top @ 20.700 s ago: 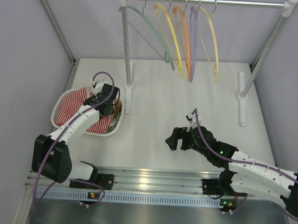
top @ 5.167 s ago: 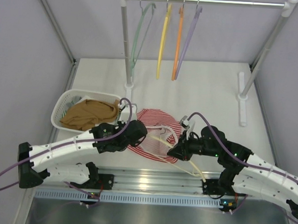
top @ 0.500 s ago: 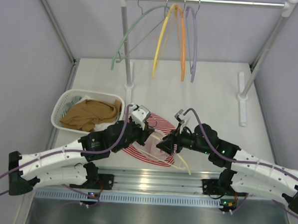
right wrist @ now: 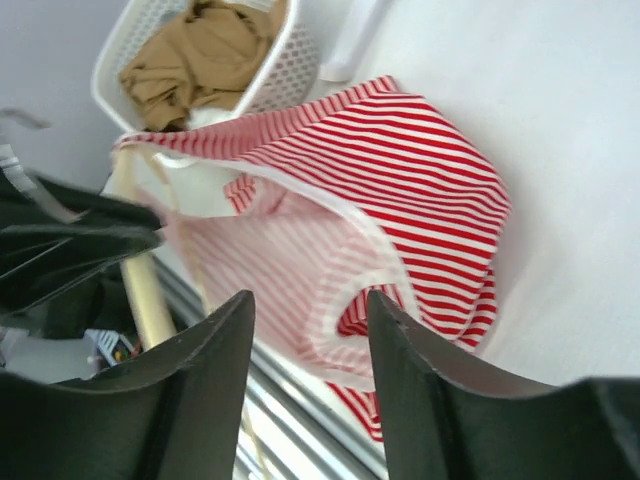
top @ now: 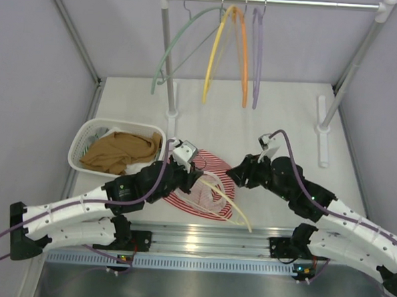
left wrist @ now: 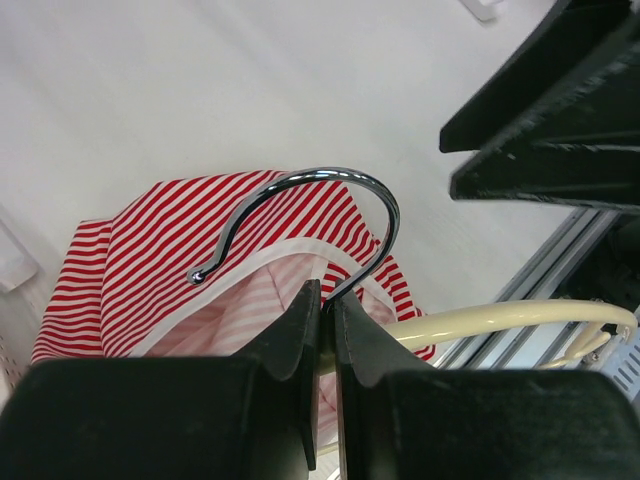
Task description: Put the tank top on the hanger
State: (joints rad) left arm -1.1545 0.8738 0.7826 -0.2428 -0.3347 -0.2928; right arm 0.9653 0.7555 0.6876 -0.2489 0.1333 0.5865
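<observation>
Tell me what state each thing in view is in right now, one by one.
tank top: lying on the table, not yet hung
hanger: held in the air, gripped at the hook's base
left hand: shut on the hanger
right hand: open, empty
laundry basket: holding a garment
tan garment: crumpled in the basket
four spare hangers: hanging on the rail

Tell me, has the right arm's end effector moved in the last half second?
Yes. The right end effector has pulled back off the tank top, rightward and farther from the white basket.
</observation>
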